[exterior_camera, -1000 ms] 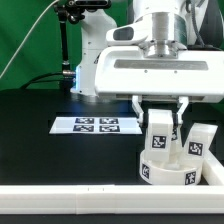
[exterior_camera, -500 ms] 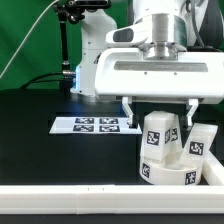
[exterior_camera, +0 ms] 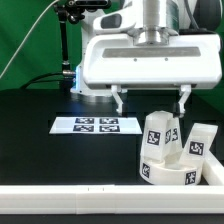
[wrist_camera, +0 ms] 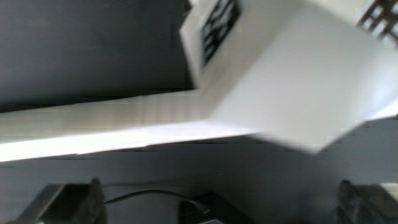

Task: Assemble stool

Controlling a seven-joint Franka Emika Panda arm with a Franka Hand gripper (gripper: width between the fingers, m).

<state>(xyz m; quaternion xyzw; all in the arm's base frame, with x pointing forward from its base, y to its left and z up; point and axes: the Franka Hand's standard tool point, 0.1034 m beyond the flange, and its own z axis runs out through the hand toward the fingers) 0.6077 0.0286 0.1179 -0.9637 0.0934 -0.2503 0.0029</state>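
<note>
The round white seat disc (exterior_camera: pixel 166 173) lies at the exterior view's lower right. One blocky white leg (exterior_camera: pixel 158 135) stands upright on it. A second leg (exterior_camera: pixel 198 143) stands just to its right, behind the disc's rim. A third leg is partly in view behind the upright one. My gripper (exterior_camera: pixel 150 99) hangs above the standing leg, open wide and empty, with its fingertips (exterior_camera: pixel 118 98) clear of the leg's top. In the wrist view the leg (wrist_camera: pixel 285 80) fills the upper right of the frame, blurred, and the gripper (wrist_camera: pixel 217 205) holds nothing between its dark fingers (wrist_camera: pixel 71 205).
The marker board (exterior_camera: pixel 95 125) lies flat on the black table, left of the stool parts. A long white rail (exterior_camera: pixel 90 201) runs along the front edge. A stand with a white cable (exterior_camera: pixel 68 45) rises at the back left.
The gripper was low around the standing leg. It has opened wide and risen up and to the left, leaving the leg upright on the seat disc.
</note>
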